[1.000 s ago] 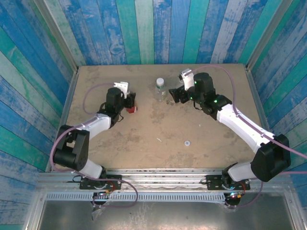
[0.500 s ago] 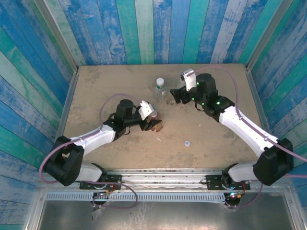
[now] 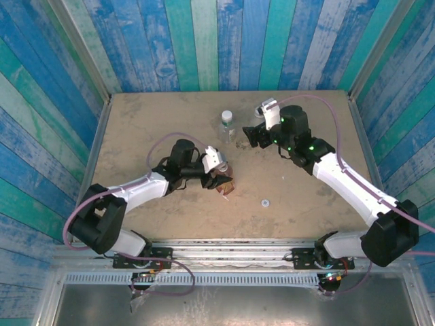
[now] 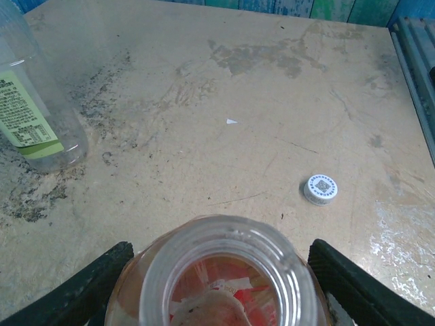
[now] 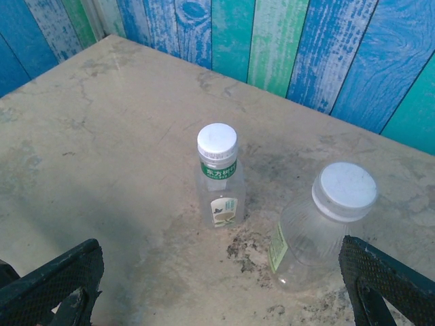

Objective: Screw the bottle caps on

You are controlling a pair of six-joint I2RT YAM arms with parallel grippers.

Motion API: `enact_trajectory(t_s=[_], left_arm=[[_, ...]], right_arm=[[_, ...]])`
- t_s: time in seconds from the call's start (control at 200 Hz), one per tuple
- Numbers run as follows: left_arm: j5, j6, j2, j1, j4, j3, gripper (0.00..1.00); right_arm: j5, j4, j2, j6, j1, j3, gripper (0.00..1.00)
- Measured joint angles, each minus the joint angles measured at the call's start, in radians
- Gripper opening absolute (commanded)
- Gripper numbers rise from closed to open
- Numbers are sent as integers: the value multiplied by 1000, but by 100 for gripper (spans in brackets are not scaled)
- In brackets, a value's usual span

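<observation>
From above, my left gripper is near the middle of the desk, clamped round the amber bottle. The bottle leans in the grip, and I can't tell whether its base touches the desk. The loose white cap lies to the bottle's right and a little nearer, apart from it. My right gripper hangs at the far side, just right of the slim bottle.

On the left wrist camera, a finger presses each side of the amber bottle. Its mouth is open and bare. The cap lies flat ahead to the right, printed face up. A white scrap lies farther out. A clear green-labelled bottle stands at the left edge, well apart.

On the right wrist camera, my gripper is spread wide and holds nothing. The slim bottle and the squat bottle stand near each other, both wearing white caps.

I judge two bottles done and the amber one in hand. Next I'd stand it upright and hold it firm. Then I'd bring the right gripper near, pinch the flat cap by its rim, seat it square on the threads and turn. The two capped bottles stand close to the right gripper, so I could knock them as I swing away.
</observation>
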Motion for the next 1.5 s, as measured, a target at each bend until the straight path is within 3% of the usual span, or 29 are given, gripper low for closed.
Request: enact_trajectory(t_s=[0.23, 0.661, 0.901, 1.061, 1.312, 1.502], left_arm=[[-32, -29, -1, 0, 95, -51, 89], [-257, -265, 15, -66, 740, -360, 91], [-372, -316, 219, -126, 1104, -436, 88], [-416, -353, 346, -134, 1284, -437, 81], [-431, -369, 383, -135, 1356, -438, 65], [-402, -368, 383, -135, 1355, -434, 63]], right_arm=[[0, -1, -2, -7, 0, 0, 92], [0, -17, -10, -8, 0, -23, 92], [1, -29, -29, -7, 0, -43, 92], [2, -41, -48, -7, 0, -52, 92], [8, -49, -57, -7, 0, -62, 92], [7, -53, -86, -3, 0, -93, 93]])
